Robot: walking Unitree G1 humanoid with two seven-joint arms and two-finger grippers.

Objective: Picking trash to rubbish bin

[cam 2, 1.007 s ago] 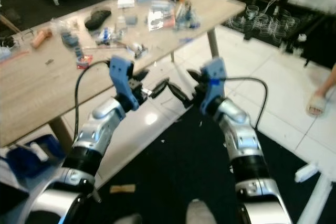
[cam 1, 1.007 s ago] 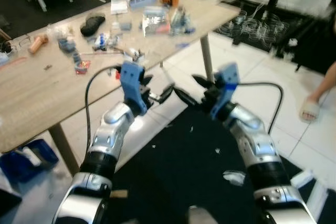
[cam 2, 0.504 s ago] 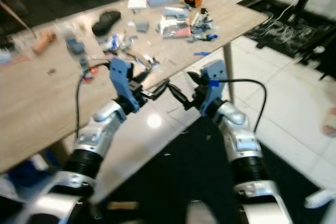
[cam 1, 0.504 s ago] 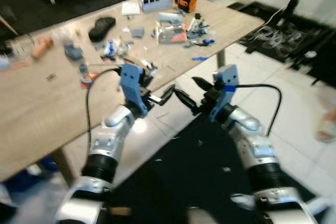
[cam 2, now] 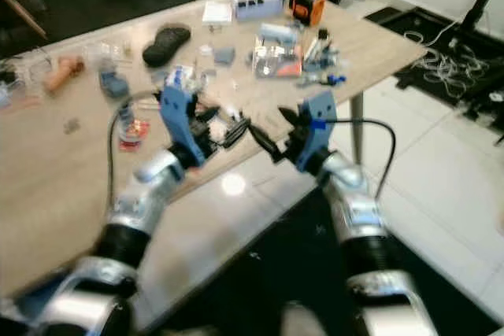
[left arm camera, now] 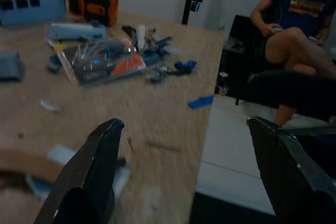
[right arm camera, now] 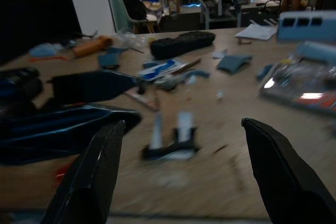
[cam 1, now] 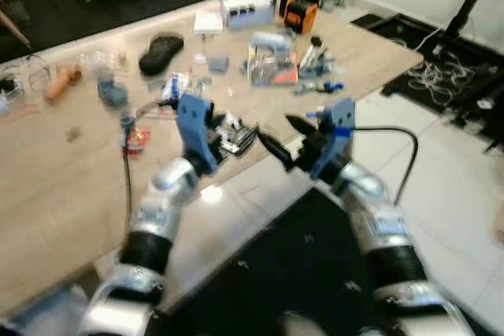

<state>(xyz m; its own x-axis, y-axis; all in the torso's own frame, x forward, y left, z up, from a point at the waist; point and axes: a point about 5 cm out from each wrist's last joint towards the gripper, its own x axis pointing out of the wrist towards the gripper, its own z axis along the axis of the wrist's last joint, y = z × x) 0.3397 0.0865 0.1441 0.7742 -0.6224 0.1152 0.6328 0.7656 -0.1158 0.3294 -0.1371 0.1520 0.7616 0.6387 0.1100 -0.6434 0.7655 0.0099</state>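
Left eye view: both arms are raised side by side at the near edge of a wooden worktop [cam 1: 55, 194] strewn with small things.
Left gripper [cam 1: 246, 133]: held over the worktop's near edge, fingers [left arm camera: 100, 156] spread wide with nothing between them.
Right gripper [cam 1: 277, 136]: just beside the left one, off the edge and over the floor; fingers [right arm camera: 97, 166] parted, holding nothing.
Trash: small scraps and wrappers lie on the worktop near the left gripper, among them a red packet [cam 1: 136, 139] and a crumpled white-and-black scrap [cam 1: 231, 133] just under the left fingers; blur hides what they are.
Clear packet [left arm camera: 100, 61]: flat on the worktop with orange and blue print, ahead of the left gripper.
Blue scrap [left arm camera: 201, 102]: close to the worktop's near edge.
Black pouch [cam 1: 161, 51]: lies towards the back of the worktop.
Orange tool [cam 1: 301, 10]: stands at the back, beside a pale blue box [cam 1: 246, 9].
White paper [cam 1: 208, 21]: next to the pale box.
Orange cylinder [cam 1: 63, 82]: lies at the robot's far left on the worktop.
Floor: white tiles [cam 1: 449, 171] beyond the worktop, a black mat [cam 1: 291, 273] under the arms, cables [cam 1: 441, 76] heaped to the right.
Person [left arm camera: 294, 30]: seated beyond the worktop in the left wrist view, wearing a dark shirt.
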